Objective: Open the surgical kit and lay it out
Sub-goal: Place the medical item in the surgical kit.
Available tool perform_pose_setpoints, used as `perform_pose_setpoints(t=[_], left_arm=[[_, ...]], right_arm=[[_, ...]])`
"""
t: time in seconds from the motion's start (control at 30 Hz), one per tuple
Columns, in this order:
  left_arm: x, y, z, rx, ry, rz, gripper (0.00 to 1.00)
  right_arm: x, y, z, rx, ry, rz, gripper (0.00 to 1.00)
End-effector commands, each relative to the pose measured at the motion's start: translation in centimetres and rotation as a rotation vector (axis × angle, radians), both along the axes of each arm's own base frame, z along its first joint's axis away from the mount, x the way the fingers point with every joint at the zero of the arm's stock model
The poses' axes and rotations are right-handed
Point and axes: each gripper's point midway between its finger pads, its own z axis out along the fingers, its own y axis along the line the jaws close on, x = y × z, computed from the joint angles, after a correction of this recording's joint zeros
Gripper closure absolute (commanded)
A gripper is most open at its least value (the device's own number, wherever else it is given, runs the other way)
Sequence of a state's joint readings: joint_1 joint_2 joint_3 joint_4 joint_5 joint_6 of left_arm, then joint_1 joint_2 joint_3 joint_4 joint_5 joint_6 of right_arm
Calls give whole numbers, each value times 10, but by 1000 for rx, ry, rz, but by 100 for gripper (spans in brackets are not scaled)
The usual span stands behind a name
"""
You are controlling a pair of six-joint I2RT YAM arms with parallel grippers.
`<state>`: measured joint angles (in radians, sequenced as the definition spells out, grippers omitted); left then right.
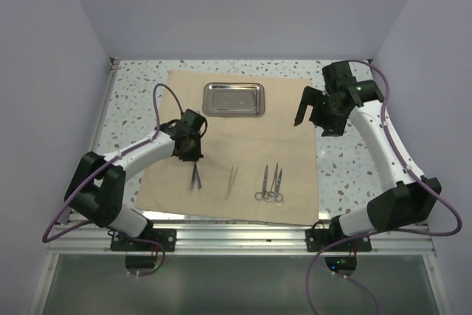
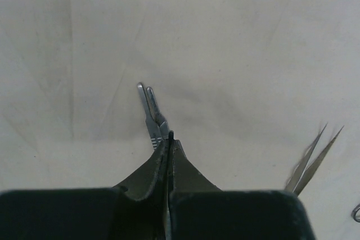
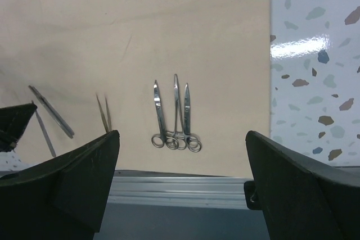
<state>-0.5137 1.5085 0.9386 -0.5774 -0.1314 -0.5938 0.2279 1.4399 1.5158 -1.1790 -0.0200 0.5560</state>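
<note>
The tan cloth wrap [image 1: 243, 149] lies spread flat. The steel tray [image 1: 234, 99] sits on its far part. Two scalpels [image 1: 195, 177], tweezers [image 1: 231, 181] and ring-handled scissors [image 1: 270, 184] lie in a row near the front edge. My left gripper [image 1: 191, 156] is low over the cloth. Its jaws are closed, with a thin dark sliver between the tips [image 2: 169, 135], at the far end of a scalpel [image 2: 149, 111] that rests on the cloth. My right gripper [image 1: 313, 112] is open and empty, raised over the cloth's right edge. The scissors [image 3: 174, 116] show between its fingers.
Speckled tabletop [image 1: 346, 167] shows to the right of the cloth and in the right wrist view [image 3: 315, 60]. A metal rail [image 1: 236, 235] runs along the near edge. White walls enclose the back and both sides.
</note>
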Motion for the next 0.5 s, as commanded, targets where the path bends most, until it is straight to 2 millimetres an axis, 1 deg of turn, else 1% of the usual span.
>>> perform_pose_setpoints(t=[0.0, 0.13, 0.17, 0.2, 0.23, 0.27, 0.3, 0.33, 0.37, 0.4, 0.43, 0.47], left_arm=[[3, -4, 3, -36, -79, 60, 100], [2, -3, -5, -24, -78, 68, 100], [2, -1, -5, -10, -76, 74, 96], [6, -2, -3, -9, -80, 76, 82], [7, -3, 0, -9, -84, 78, 74], [8, -1, 4, -6, -91, 85, 55], [12, -3, 12, -16, -110, 90, 46], [14, -4, 17, -22, -123, 91, 38], [15, -4, 23, -24, -133, 94, 15], [19, -5, 35, -36, -160, 95, 7], [21, -5, 40, -35, -169, 94, 1], [23, -5, 50, -37, -182, 94, 0]], right_arm=[[15, 8, 19, 36, -71, 27, 2], [27, 14, 18, 57, -85, 36, 1], [30, 17, 18, 69, -87, 38, 2], [38, 22, 16, 88, -89, 47, 2], [43, 26, 18, 99, -97, 54, 2], [49, 30, 17, 109, -101, 61, 2], [62, 34, 19, 118, -118, 67, 2], [68, 41, 21, 123, -129, 81, 2], [75, 45, 22, 123, -137, 88, 2], [88, 51, 37, 134, -187, 94, 2], [100, 59, 26, 128, -168, 104, 3], [108, 64, 27, 130, -176, 105, 4]])
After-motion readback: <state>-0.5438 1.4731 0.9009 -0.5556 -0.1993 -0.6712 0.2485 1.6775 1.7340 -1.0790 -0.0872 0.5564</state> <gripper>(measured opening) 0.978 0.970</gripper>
